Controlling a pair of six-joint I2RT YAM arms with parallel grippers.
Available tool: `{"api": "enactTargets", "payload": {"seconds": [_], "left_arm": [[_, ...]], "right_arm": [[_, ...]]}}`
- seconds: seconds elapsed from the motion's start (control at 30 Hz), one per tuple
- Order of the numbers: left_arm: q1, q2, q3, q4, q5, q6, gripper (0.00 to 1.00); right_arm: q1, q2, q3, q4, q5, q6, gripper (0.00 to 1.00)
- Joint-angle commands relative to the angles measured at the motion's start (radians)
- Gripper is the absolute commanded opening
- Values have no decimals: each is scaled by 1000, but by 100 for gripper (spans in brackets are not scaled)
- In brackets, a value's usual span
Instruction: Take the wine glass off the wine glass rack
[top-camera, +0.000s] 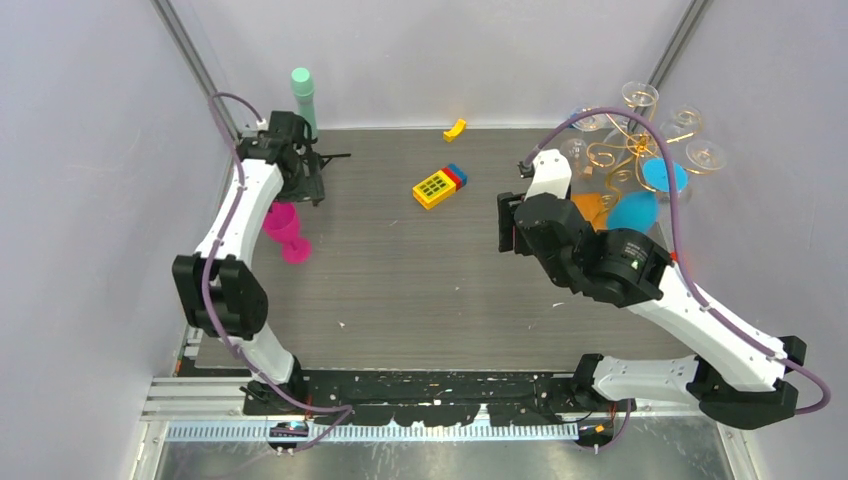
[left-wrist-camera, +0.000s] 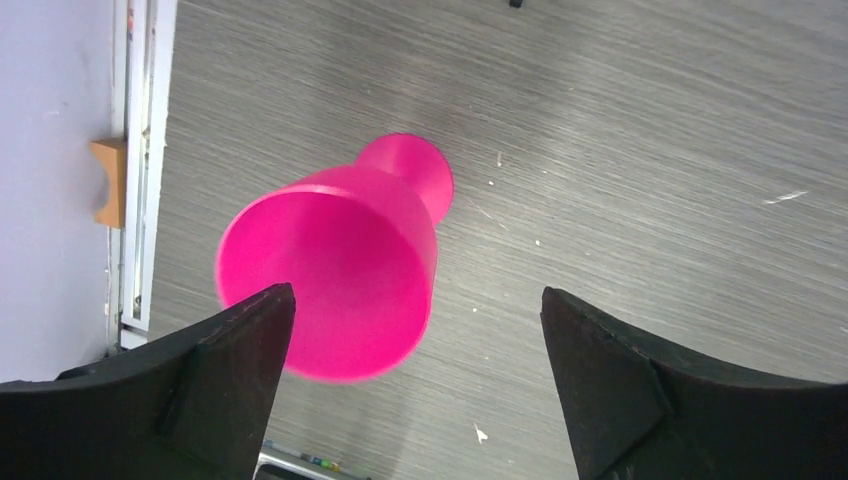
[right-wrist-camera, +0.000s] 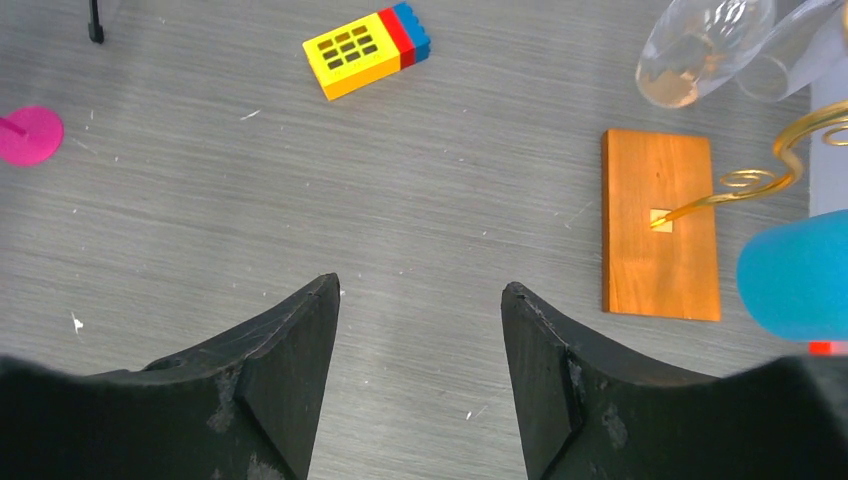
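my left gripper hangs over the one pink wine glass, its fingers spread wide apart and touching nothing; that glass stands on its foot on the desk near the left edge, off the rack; my right gripper is parted too, with nothing between the fingers, over bare desk toward the right side, just beside the rack's base; the wine glass rack sits in the far right corner, one gold wire stand with curled arms rising from one flat orange-brown wooden base; two blue wine glasses hang on its near side, one just beside the other; the clear wine glasses hang around the far side, and i make out at least four round feet, though the glass overlaps too much for a sure count; one yellow brick with a red and a blue piece at one end lies mid-desk toward the far edge; one small yellow piece lies at the far edge; one mint green cylinder stands upright in the far left corner
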Motion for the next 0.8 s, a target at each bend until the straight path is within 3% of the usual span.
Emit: {"api": "enactTargets", "payload": {"seconds": [0.0,0.27,0.37,0.53,0.63,0.77], "left_arm": [[5,-152,67,-48,39,48,99],[3,-408,-95,56,416,90,100],[4,-516,-180,146,536,53,100],[2,-667,-370,364,866,-37,100],[2,-702,-451,465,970,-71,100],[2,-683,-486,480,1036,-80,100]], "right_arm": [[4,20,92,-23,91,-26,66],[-33,163,309,-29,287,-235,69],[-130,240,407,-33,354,-335,69],[-310,384,509,-44,375,-476,69],[-403,454,569,-39,369,-541,69],[-474,512,655,-120,440,-579,69]]}}
